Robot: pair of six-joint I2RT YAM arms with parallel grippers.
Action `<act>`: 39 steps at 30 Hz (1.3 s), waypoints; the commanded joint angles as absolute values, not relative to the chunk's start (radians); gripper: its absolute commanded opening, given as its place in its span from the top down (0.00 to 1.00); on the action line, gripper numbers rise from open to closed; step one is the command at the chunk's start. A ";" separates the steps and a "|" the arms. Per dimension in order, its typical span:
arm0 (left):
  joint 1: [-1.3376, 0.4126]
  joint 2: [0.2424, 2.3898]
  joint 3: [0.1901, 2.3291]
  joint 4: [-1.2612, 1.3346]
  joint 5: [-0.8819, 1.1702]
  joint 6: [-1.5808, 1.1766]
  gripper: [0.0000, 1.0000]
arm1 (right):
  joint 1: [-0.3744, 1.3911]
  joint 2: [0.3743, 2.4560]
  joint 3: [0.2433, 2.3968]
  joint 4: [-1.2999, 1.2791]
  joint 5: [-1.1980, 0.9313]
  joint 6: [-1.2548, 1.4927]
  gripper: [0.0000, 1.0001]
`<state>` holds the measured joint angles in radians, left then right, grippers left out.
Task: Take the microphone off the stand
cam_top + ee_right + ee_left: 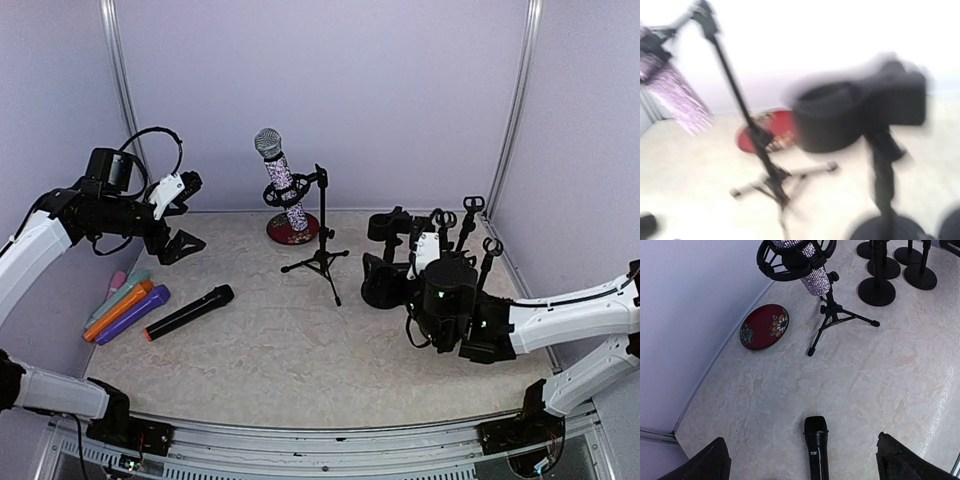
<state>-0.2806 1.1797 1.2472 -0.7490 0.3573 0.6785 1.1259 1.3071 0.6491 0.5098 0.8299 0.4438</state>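
1. Cream table: it carries all the gear, and no part of the job shows as done.
2. Right arm: it reaches in among a cluster of black stands. Its pincer is hard to make out against them and its own camera is blurred, but the jaws stand wide open.
3. Left pincer: it is raised over the left side with jaws spread wide, gripping nothing, well apart from the target.
4. Tripod stand: it is upright near the back wall.
5. Glittery microphone: it sits tilted in the stand's ring clip, untouched. Reaching, gripping and lifting out all remain.
6. Black microphone: it lies loose on the table.
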 commanded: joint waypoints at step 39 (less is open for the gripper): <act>-0.195 1.088 1.143 -0.807 0.552 0.607 0.07 | 0.793 1.802 1.565 0.007 0.227 0.387 0.30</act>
<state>-0.2016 1.0927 1.1374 -0.7864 0.5243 0.5877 0.8017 1.8637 1.6127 -0.0250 0.2386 0.4660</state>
